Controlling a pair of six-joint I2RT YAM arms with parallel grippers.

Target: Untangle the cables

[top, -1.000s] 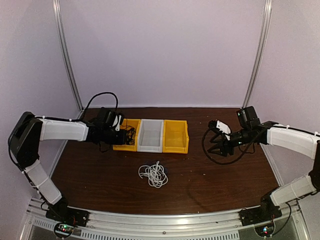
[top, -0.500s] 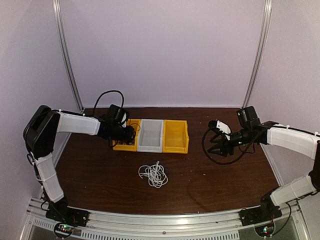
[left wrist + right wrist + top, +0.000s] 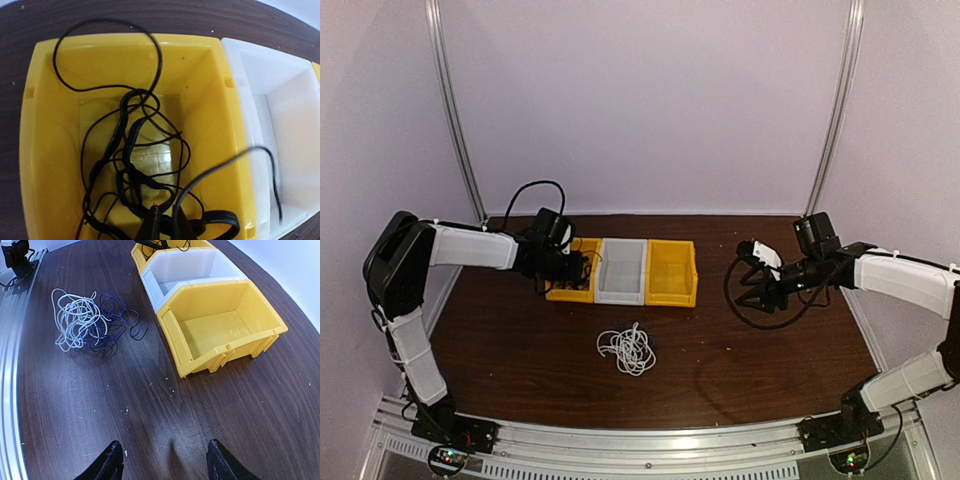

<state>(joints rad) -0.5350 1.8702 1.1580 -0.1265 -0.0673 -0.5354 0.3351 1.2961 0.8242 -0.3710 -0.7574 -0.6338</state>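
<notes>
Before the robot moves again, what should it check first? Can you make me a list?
1. Black cable all inside the left yellow bin: not ok, one loop pokes over the rim.
2. Left gripper holding the black cable or not: cannot tell, the fingers sit right in the strands.
3. Right gripper open with nothing in it: ok.
4. White cable apart from the dark cable on the table: not ok, they are tangled together.
5. White bin and right yellow bin have nothing in them: not ok, a black cable end hangs over into the white bin.
</notes>
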